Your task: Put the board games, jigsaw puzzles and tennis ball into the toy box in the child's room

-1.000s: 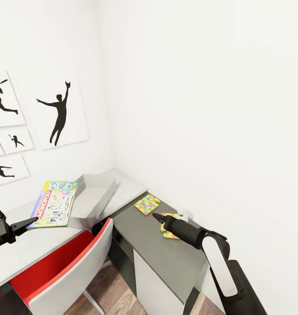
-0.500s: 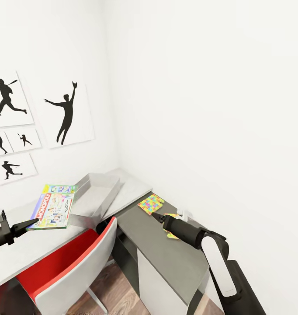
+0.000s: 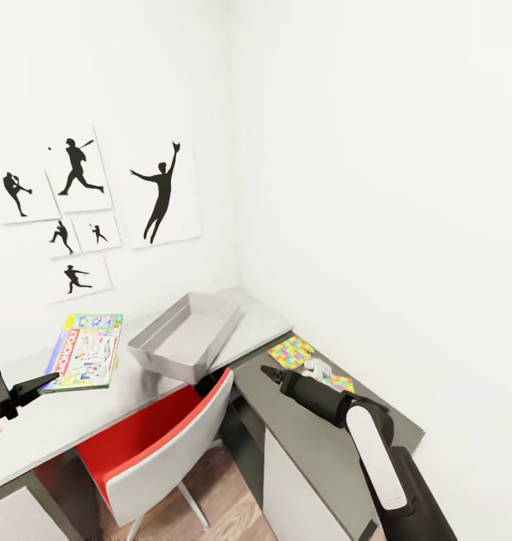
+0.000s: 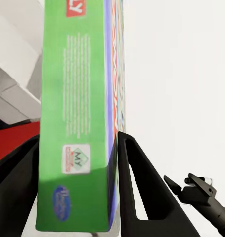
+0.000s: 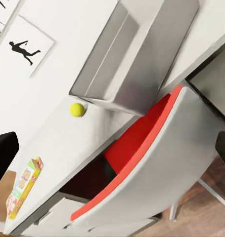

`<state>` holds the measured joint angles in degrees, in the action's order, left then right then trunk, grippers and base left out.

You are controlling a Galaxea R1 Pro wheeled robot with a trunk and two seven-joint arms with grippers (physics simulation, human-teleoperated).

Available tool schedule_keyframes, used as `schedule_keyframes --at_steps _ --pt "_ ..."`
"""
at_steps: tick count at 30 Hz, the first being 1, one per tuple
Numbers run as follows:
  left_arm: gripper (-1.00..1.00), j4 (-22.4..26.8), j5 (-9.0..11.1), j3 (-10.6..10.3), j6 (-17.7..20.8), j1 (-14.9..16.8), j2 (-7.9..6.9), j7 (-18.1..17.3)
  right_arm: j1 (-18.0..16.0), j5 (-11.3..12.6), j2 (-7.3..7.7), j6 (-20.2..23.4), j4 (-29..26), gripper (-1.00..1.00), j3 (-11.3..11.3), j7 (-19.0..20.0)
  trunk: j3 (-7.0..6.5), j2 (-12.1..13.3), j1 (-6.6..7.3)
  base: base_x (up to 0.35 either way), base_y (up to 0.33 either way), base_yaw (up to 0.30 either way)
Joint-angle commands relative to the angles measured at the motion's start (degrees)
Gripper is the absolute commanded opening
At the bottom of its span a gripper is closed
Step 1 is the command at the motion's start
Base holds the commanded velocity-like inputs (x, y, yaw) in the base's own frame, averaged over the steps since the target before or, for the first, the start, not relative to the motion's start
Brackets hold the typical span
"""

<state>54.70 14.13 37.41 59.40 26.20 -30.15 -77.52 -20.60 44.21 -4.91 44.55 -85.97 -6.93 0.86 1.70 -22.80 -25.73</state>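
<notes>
At lower left our left claw (image 4: 75, 197) clamps the stiff, light green-edged Monopoly cardboard box (image 4: 77, 118) by its edge; the right claw's (image 3: 266, 371) opening we cannot tell.

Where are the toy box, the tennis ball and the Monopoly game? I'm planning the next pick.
toy box (image 3: 182, 340): head view, bare inside floor.
tennis ball (image 5: 77, 109): right wrist view, ball's middle.
Monopoly game (image 3: 83, 352): head view, lid's middle.

The tray (image 3: 185, 336) is light grey, the chair (image 3: 162, 439) red and grey, the ball (image 5: 77, 109) yellow-green; both puzzles (image 3: 291, 352) show multicoloured interlocking pieces; wall prints (image 3: 162, 194) carry black silhouettes.
</notes>
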Motion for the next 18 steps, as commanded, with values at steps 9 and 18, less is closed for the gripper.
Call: schedule_keyframes --at_steps 9,18 --pt "-1.0 0.0 0.2 0.1 0.5 0.1 0.0 -0.3 -0.1 -0.1 0.41 0.4 0.0 1.0 0.1 0.2 0.13 -0.1 -0.05 0.08 0.086 0.068" --pt "-1.0 0.0 0.2 0.0 0.3 0.0 0.0 -0.4 -0.1 -0.1 0.46 0.4 0.0 1.0 0.1 0.3 0.13 -0.1 -0.05 0.167 0.113 -0.078"
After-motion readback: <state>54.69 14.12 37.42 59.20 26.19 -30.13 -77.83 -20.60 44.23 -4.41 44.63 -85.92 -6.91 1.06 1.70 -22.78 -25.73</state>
